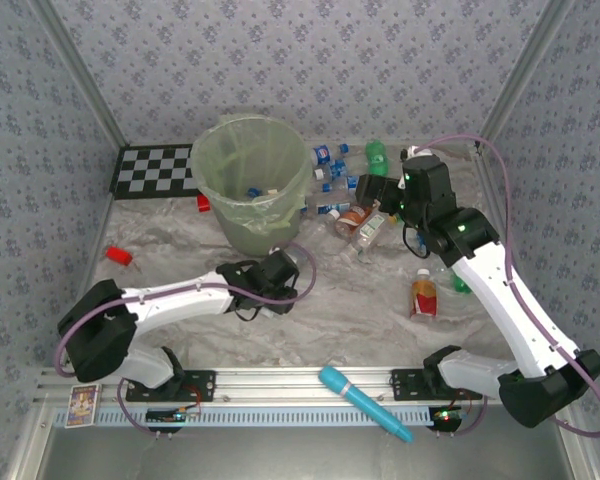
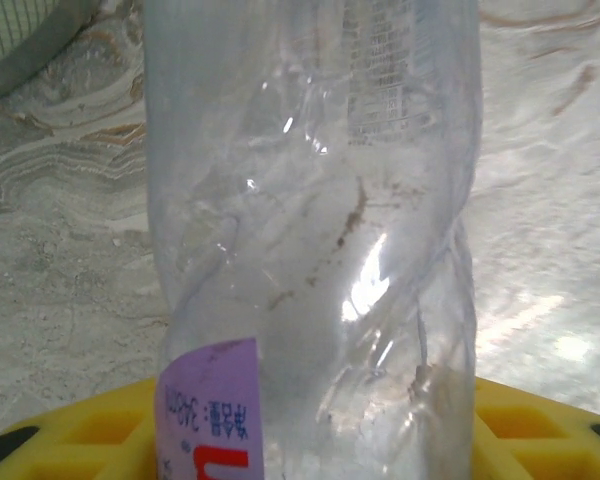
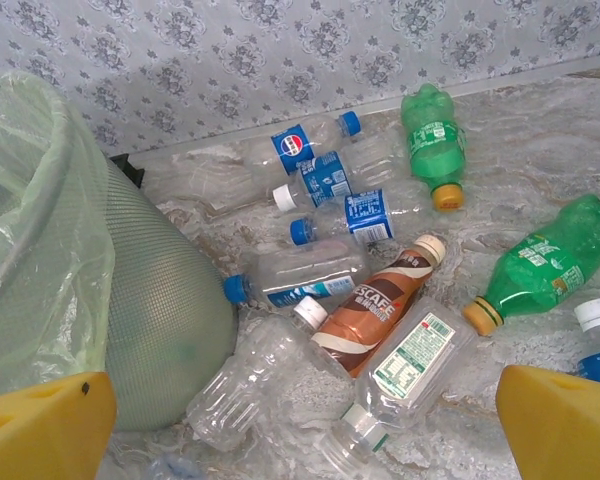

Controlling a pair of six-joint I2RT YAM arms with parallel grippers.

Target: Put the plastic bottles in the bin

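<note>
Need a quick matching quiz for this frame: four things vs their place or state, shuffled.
1 left gripper
2 right gripper
3 cyan stick
4 bin

a open, over the bottle pile
b across the near rail
c shut on a clear bottle
d lined with a thin bag

Pairs: 1-c, 2-a, 3-b, 4-d

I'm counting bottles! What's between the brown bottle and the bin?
Right wrist view: a blue-capped clear bottle and a white-capped clear bottle, both lying down.

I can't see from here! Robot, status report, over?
Left end effector shut on clear bottle. Right end effector open above bottle pile. Bin nearby, nothing between.
</note>
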